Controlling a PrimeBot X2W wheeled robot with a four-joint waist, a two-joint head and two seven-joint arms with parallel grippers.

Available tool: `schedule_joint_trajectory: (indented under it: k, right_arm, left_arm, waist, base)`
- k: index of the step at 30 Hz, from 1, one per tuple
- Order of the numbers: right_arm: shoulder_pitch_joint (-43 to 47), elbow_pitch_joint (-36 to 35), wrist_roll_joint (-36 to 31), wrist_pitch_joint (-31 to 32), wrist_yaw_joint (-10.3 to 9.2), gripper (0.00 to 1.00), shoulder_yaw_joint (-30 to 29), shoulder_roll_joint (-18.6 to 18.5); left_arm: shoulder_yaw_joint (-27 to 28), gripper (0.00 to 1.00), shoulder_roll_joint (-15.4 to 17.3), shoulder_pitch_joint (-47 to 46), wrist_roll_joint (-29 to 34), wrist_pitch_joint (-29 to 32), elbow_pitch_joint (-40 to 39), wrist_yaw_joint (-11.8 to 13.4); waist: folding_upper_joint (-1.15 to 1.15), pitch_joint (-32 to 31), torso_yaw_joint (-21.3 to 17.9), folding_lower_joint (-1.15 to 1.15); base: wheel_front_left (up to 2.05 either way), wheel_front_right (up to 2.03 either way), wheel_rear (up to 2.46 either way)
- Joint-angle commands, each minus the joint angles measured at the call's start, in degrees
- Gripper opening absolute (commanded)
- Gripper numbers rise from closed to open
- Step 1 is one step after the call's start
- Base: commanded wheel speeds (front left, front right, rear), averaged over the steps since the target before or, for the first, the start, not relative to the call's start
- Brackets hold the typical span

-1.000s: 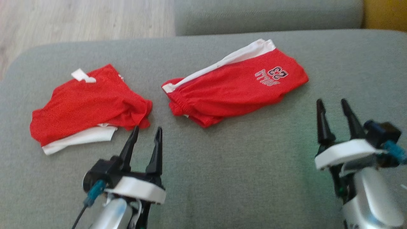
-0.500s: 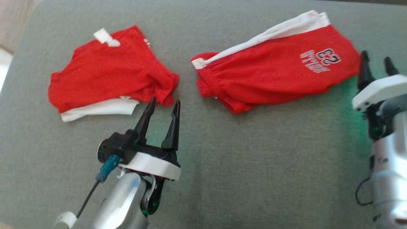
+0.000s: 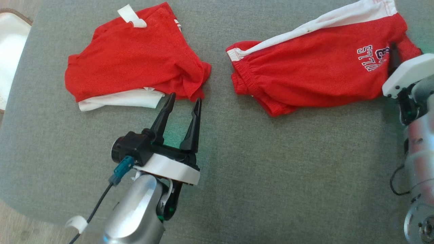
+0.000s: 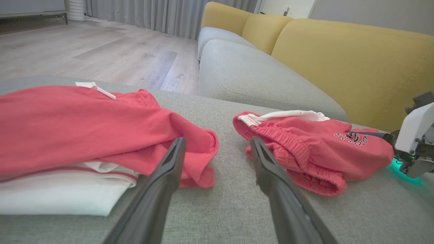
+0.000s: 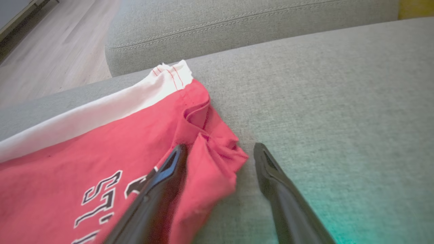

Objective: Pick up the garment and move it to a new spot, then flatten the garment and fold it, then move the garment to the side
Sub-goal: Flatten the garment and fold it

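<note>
Change since a second ago: the head camera has tipped down, so the whole scene sits higher in its view. The right gripper (image 5: 219, 149), then over bare cushion well short of the cloth, is now at the printed corner of the red shorts (image 3: 315, 67). The left gripper (image 3: 184, 99) is still just short of the red shirt (image 3: 135, 61)

Surroundings: grey seat cushion (image 3: 271, 169) under everything; yellow backrest (image 4: 339, 57) behind; wooden floor (image 4: 101, 51) beyond; pale mat (image 3: 10, 51) off the cushion's edge. The folded red shirt with white trim lies beside the shorts, apart from them, with a strip of bare cushion between

Grippers: both have fingers spread and hold nothing. One right finger lies over the shorts' corner and the other over the cushion; contact cannot be told

Shorts: on the cushion's right part, lying creased; red, white side stripe, gathered elastic waistband facing the shirt, white lettering outlined dark near the right gripper
</note>
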Motion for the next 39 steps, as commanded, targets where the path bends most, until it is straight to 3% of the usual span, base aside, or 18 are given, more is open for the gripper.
schedule_joint_trajectory:
  k: [1, 7, 9, 10, 18, 25, 32, 39]
  right_arm:
    - [-0.07, 0.35, -0.03, 0.18, -0.04, 1.00, 1.79, 0.85]
    - [-1.58, 4.60, -0.53, -0.30, -0.04, 0.99, 4.32, 0.21]
    - [-2.14, 5.38, -0.60, -1.24, -0.04, 0.08, 4.85, -0.08]
    - [-2.39, 5.62, -0.48, -2.05, -0.04, 0.00, 4.93, -0.15]
    - [-1.81, 7.28, 1.57, -9.68, -0.04, 0.00, 6.89, 0.25]
    - [1.19, 7.01, 5.84, -12.18, -0.04, 0.00, 7.74, -0.29]
    - [6.56, 5.99, 10.00, -12.69, -0.04, 0.00, 4.77, -4.49]
    - [8.39, 7.20, 9.70, -13.01, -0.04, 0.00, 0.35, -9.02]
  left_arm:
    - [1.36, 1.00, 0.24, -1.52, 0.49, -0.54, -1.39, -0.24]
    - [0.61, 1.00, 0.17, -1.99, -0.27, -0.54, -1.52, -0.10]
    - [0.28, 1.00, 0.17, -2.14, -0.61, -0.54, -1.53, 0.11]
    - [0.19, 1.00, 0.16, -2.18, -0.72, -0.54, -1.47, 0.23]
    - [1.11, 1.00, 0.16, -1.59, -0.67, -0.55, -0.67, 0.46]
    - [2.39, 1.00, 0.15, -0.23, -0.02, -0.55, -0.11, -0.06]
    - [2.95, 1.00, 0.15, 1.26, 0.15, -0.55, -0.03, -0.25]
    - [3.03, 1.00, 0.15, 1.67, 0.54, -0.55, -0.10, -0.50]
  waist:
    - [0.00, 0.04, 0.03, 0.00]
    - [0.00, 0.43, 0.31, 0.00]
    - [0.00, 0.48, 0.35, 0.00]
    - [0.00, 0.43, 0.32, 0.00]
    - [0.00, -2.78, -2.51, 0.00]
    - [0.00, -7.52, -6.82, 0.00]
    - [0.00, -10.97, -9.42, 0.00]
    - [0.00, -11.04, -9.56, 0.00]
  base:
    - [0.00, 0.00, 0.00]
    - [0.00, 0.00, 0.00]
    - [0.00, 0.00, 0.00]
    - [0.00, 0.00, 0.00]
    - [0.00, 0.00, 0.00]
    - [0.00, 0.00, 0.00]
    - [0.00, 0.00, 0.00]
    - [0.00, 0.00, 0.00]
